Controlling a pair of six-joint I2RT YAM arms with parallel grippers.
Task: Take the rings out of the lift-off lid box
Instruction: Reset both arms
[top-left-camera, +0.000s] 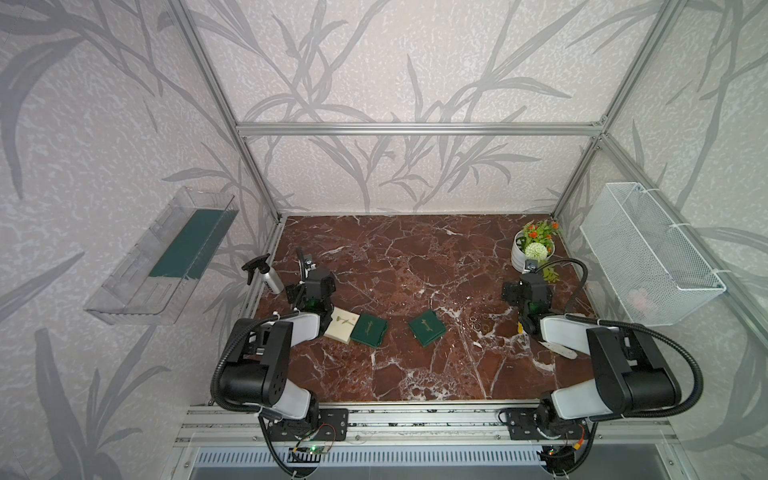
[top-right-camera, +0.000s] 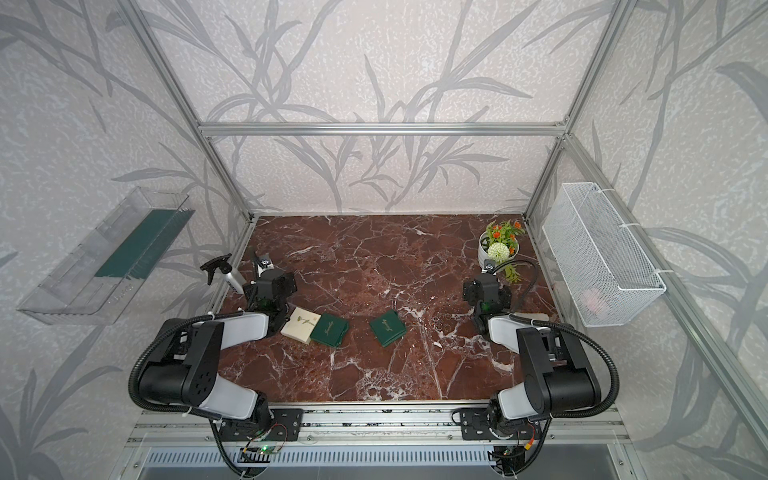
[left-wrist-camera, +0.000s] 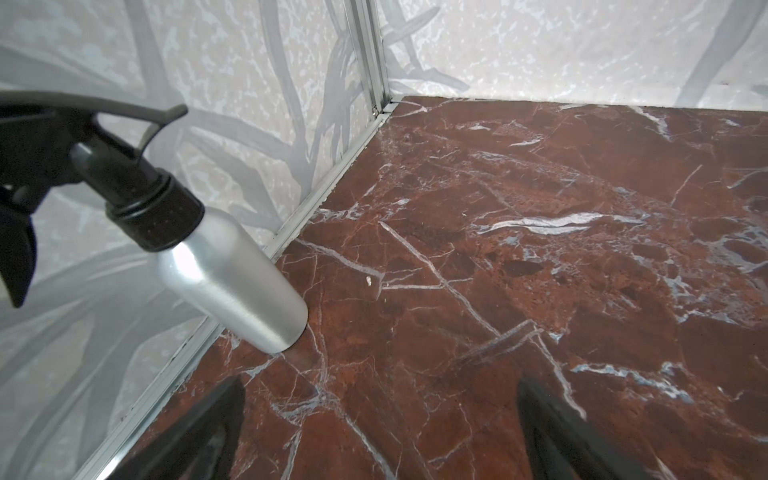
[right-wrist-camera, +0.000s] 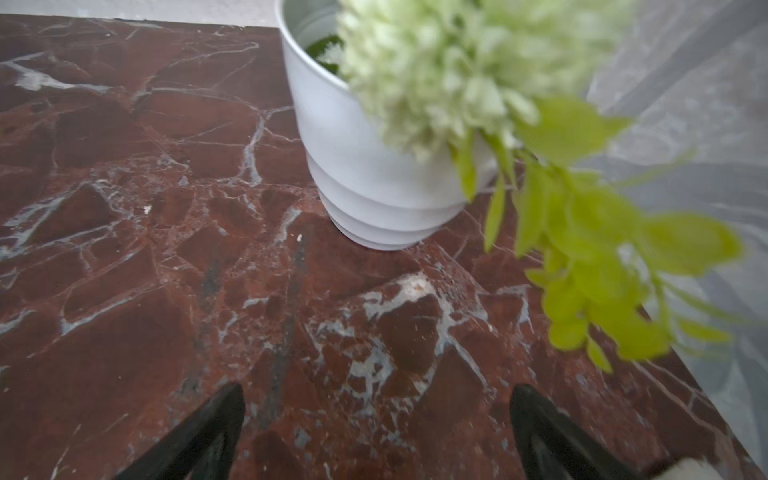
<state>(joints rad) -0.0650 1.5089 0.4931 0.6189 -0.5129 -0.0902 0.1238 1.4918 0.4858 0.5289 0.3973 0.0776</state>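
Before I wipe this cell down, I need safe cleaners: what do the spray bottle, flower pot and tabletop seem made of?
Spray bottle: likely brushed aluminium, satin silver sheen with fine lines; its trigger head looks like black plastic. Flower pot: matte white with stepped bands, ceramic or painted metal, unclear. Tabletop: red-brown marble look with white veins, possibly a printed surface.

Rings (top-left-camera: 480, 324) on the table (top-left-camera: 415, 270), right of the boxes (top-left-camera: 427, 328) (two touching)
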